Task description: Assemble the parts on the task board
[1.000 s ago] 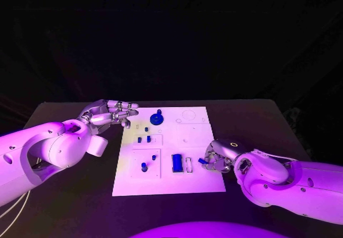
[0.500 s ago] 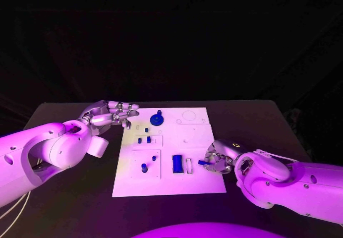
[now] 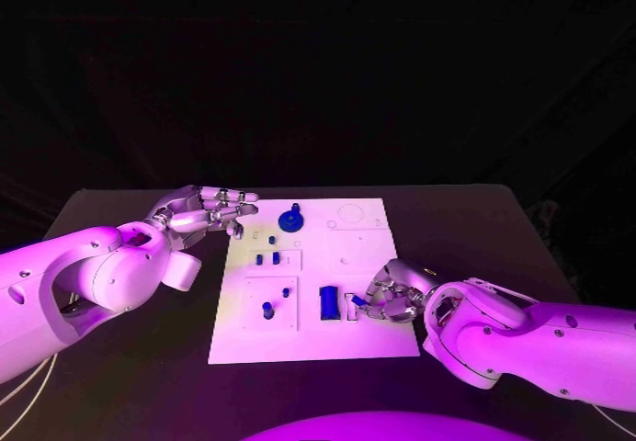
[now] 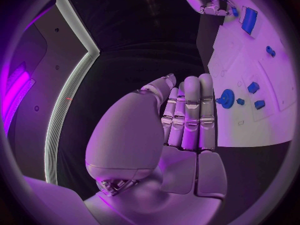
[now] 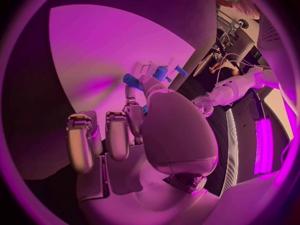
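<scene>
On the black counter [image 3: 132,367] lies the white board [image 3: 318,331], with blue parts on it: a round one [image 3: 290,220] at the far end, two small pegs [image 3: 267,259] in the middle, and a long block [image 3: 327,301] standing near the close end. The right hand [image 3: 387,294] rests over the board's near right side, its fingers [image 5: 148,85] pinching a small blue piece [image 3: 357,299] just beside the long block. The left hand [image 3: 206,209] hovers off the board's far left corner, fingers [image 4: 190,110] straight, together and holding nothing.
</scene>
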{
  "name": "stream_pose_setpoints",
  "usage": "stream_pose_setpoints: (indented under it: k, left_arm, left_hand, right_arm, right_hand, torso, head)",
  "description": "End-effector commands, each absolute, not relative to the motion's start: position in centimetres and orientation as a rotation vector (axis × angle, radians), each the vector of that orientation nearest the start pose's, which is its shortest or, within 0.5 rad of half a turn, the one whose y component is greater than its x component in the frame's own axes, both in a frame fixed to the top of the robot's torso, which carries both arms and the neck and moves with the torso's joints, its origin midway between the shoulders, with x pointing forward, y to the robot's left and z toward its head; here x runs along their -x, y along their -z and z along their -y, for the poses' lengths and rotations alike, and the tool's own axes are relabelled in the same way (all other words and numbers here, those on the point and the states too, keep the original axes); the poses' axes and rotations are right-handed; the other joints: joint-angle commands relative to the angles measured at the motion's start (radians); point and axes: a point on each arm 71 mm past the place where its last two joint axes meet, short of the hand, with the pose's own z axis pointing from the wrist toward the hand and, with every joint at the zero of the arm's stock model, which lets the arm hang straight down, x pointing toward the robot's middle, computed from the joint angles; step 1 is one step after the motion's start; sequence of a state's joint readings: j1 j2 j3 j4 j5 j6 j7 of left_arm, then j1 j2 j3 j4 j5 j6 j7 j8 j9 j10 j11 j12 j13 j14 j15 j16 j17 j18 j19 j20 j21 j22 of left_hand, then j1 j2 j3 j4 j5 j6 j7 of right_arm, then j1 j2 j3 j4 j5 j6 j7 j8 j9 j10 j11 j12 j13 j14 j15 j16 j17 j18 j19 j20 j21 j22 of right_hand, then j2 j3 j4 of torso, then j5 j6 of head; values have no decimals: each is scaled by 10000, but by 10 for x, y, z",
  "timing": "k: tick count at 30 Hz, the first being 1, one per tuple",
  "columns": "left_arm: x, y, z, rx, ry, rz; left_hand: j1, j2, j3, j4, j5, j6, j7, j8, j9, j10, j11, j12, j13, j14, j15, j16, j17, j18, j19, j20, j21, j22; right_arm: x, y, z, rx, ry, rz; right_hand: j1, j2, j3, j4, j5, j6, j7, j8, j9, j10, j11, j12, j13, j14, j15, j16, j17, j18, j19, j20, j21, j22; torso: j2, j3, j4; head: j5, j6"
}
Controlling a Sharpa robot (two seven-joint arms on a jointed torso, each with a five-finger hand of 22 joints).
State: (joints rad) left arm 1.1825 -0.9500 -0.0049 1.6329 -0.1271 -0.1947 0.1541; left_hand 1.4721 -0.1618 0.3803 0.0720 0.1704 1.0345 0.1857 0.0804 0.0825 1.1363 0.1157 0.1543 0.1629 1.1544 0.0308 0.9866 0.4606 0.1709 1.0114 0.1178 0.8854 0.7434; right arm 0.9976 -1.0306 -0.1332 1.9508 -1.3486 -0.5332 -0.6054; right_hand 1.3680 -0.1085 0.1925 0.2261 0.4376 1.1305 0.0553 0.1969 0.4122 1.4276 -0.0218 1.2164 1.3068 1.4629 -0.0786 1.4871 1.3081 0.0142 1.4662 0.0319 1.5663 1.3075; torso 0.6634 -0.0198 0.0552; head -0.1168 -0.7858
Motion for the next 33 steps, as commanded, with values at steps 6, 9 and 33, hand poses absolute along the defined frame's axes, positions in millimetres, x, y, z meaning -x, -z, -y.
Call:
stream_pose_setpoints:
  k: [6, 9, 33]
  left_arm:
    - [-463, 178, -216, 10684, 15223, -17155]
    - [-463, 178, -216, 10682, 15230, -17163]
    - [-463, 178, -217, 10703, 15203, -17202]
  left_hand:
    - [-20, 43, -53, 28, 14, -52, 4, 5, -14, -65, -30, 22, 11, -61, 16, -52, -9, 140, -8, 42, -56, -10]
    - [-20, 43, -53, 28, 14, -52, 4, 5, -14, -65, -30, 22, 11, -61, 16, -52, -9, 140, -8, 42, -56, -10]
    - [-20, 43, -53, 28, 14, -52, 4, 5, -14, -65, -30, 22, 11, -61, 16, -52, -9, 140, -8, 42, -56, -10]
  right_arm:
    - [-350, 267, 192, -3999, -5381, -20217]
    - [-352, 270, 190, -3908, -5301, -20423]
    - [-355, 273, 183, -3214, -4978, -20581]
  right_hand:
    - [-734, -133, 43, 314, 542, 162, -50, 98, 52, 136, -17, 111, 371, 804, -48, 67, 1295, -142, 1046, -22, 45, 2633]
    - [-972, -150, -48, 429, 604, 204, -54, 129, 79, 158, -17, 141, 395, 806, -48, 73, 1306, -142, 1046, -23, 45, 2633]
    - [-2658, 76, -1630, 637, -747, 302, -98, 302, 247, 280, -39, 394, 640, 802, -65, 60, 1297, -142, 1046, -40, 45, 2633]
  torso:
    - [-3, -2, 6]
    - [3, -10, 6]
    - [-5, 5, -13]
  head:
    - [21, -6]
    - [22, -15]
    - [-47, -24]
